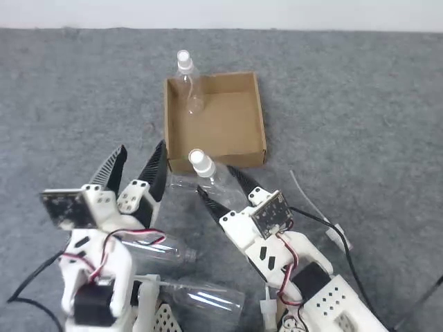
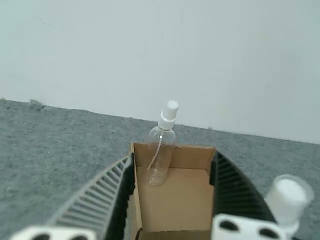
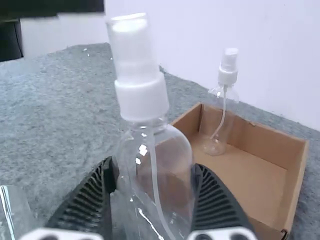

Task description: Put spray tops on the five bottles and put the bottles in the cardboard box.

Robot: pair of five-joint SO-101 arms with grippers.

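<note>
The cardboard box (image 1: 242, 149) (image 2: 172, 210) (image 3: 295, 165) lies open at the middle far side of the grey mat. A clear bottle with a white spray top (image 1: 187, 79) (image 2: 162, 142) (image 3: 222, 102) leans in its far left corner. My right gripper (image 1: 214, 180) (image 3: 152, 172) is shut on a second capped bottle (image 1: 208, 171) (image 3: 145, 135), held upright just before the box's near wall; its cap (image 2: 287, 197) also appears in the left wrist view. My left gripper (image 1: 142, 146) (image 2: 172, 160) stands open and empty, left of that bottle.
Two uncapped clear bottles (image 1: 163, 249) (image 1: 208, 299) lie on the mat beside the left arm's base. A loose spray top with its tube (image 1: 333, 234) lies to the right of the right arm, another (image 1: 267, 311) near the front edge.
</note>
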